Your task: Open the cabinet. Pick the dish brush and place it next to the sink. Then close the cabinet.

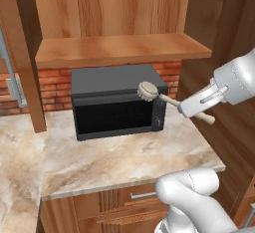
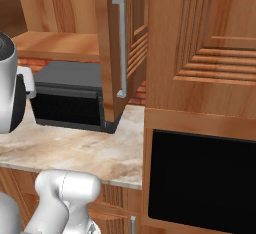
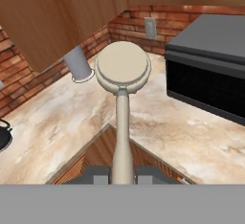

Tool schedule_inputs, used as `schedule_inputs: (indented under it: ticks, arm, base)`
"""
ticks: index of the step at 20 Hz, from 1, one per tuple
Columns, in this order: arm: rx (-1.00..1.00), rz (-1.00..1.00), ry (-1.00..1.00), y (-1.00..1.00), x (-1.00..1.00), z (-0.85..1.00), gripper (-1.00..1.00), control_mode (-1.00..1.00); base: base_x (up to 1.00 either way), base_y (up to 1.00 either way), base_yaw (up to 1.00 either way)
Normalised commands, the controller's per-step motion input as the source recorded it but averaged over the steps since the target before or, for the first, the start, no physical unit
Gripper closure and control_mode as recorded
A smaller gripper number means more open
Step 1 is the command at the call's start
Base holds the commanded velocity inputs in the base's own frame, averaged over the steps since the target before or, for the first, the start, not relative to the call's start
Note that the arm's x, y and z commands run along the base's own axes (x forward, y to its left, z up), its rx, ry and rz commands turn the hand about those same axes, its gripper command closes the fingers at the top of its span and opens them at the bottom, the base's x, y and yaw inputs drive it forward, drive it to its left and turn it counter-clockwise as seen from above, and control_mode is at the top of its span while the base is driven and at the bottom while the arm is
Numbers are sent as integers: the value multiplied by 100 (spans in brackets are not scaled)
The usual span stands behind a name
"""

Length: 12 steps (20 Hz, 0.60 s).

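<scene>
The cabinet (image 1: 122, 50) stands open, its bare wooden shelf showing above the microwave. Its right door (image 2: 111, 38) swings out over the counter with a long silver handle (image 2: 120, 48); the left door (image 1: 22, 62) hangs open at the left. My gripper (image 1: 193, 106) is shut on the handle of the dish brush (image 1: 148, 91), whose pale round head points left in front of the microwave's top right corner. In the hand view the dish brush (image 3: 123, 66) runs straight up from between my fingertips (image 3: 100, 174), above the counter's corner. The sink is out of view.
A black microwave (image 1: 117, 102) sits on the marble counter (image 1: 124, 157) against a brick wall. Below is a wooden drawer unit (image 1: 124, 202). A tall wooden unit (image 2: 200, 43) with a black oven front (image 2: 200, 178) closes off the right side.
</scene>
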Motion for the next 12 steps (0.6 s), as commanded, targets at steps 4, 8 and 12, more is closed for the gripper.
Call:
schedule_inputs:
  ticks: [4, 8, 12]
  arm:
    - [0, 0, 0, 0, 0, 0, 100, -100]
    - [0, 0, 0, 0, 0, 0, 100, 100]
    - [0, 0, 0, 0, 0, 0, 100, 100]
  base:
    - [0, 0, 0]
    - [0, 0, 0]
    - [-5, 0, 9]
